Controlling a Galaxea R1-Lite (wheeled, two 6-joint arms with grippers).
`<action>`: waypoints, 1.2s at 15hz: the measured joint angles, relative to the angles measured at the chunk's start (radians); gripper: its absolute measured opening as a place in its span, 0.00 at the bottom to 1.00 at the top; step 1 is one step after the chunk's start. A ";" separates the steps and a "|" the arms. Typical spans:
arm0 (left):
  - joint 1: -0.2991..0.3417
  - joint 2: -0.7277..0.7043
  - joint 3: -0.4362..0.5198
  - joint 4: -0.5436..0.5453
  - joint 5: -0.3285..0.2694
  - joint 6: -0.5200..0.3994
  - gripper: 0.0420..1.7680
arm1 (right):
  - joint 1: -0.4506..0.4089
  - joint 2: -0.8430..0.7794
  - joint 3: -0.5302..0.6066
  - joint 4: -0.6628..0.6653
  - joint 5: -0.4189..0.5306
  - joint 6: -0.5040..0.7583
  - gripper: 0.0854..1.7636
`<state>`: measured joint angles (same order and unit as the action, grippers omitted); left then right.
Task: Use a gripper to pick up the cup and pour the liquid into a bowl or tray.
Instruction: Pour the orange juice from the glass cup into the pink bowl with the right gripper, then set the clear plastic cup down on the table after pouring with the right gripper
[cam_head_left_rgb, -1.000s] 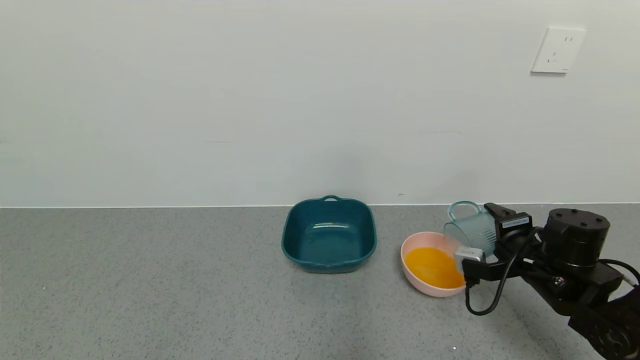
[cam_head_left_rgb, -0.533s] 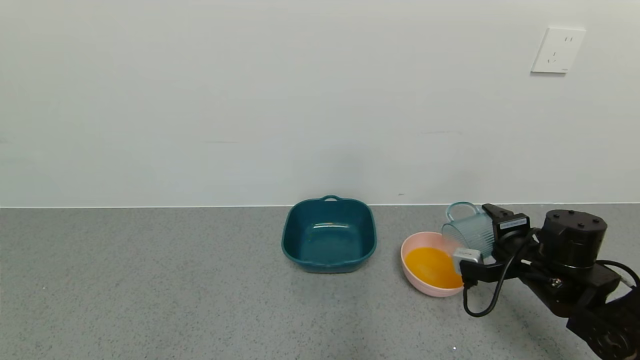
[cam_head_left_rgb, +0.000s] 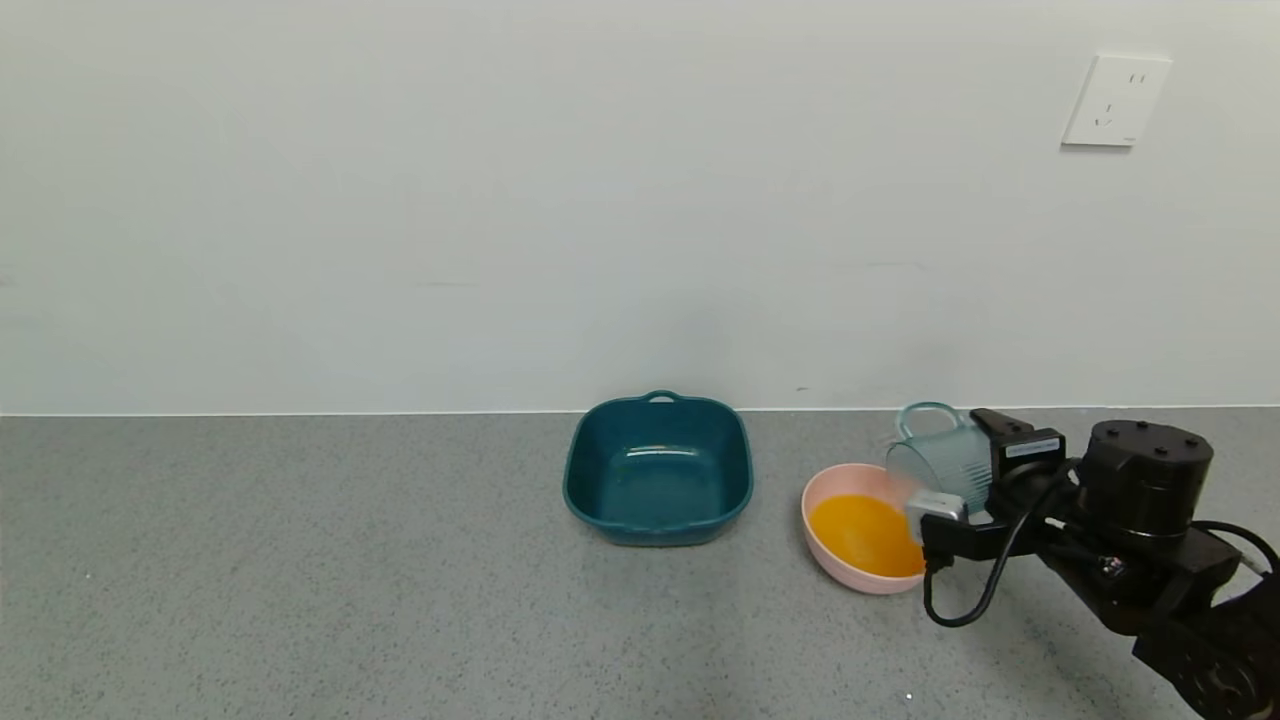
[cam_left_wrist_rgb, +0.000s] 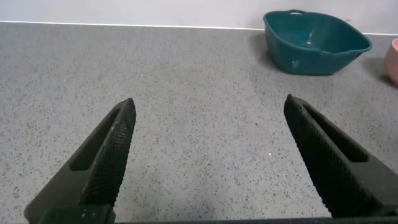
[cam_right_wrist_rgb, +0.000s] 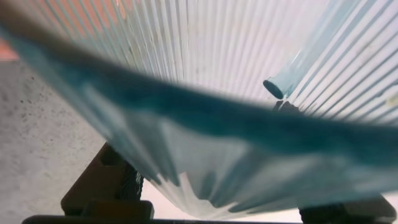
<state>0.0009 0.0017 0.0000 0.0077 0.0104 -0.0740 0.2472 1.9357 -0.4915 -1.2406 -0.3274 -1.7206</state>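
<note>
right hand (cam_head_left_rgb: 965, 478) clamps tipped cup (cam_head_left_rgb: 942, 462) | liquid (cam_head_left_rgb: 862, 534) in bowl (cam_head_left_rgb: 825, 487)

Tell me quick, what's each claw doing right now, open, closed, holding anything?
Left claw: open, holding nothing, above bare countertop.
Right claw: shut on the cup, tipped over the pink bowl.

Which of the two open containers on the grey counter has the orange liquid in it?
The round pale pink plastic bowl holds the orange liquid; the dark teal square tray to its left holds none.
</note>
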 joint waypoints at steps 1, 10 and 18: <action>0.000 0.000 0.000 0.000 0.000 0.000 0.97 | 0.002 0.001 0.001 -0.001 -0.008 0.057 0.74; 0.000 0.000 0.000 0.000 0.000 0.000 0.97 | 0.001 -0.007 0.056 -0.083 -0.041 0.630 0.74; 0.000 0.000 0.000 0.000 0.000 0.000 0.97 | -0.003 0.001 0.077 -0.135 -0.080 1.178 0.74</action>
<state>0.0013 0.0017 0.0000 0.0077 0.0104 -0.0736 0.2443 1.9364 -0.4147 -1.3753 -0.4079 -0.5430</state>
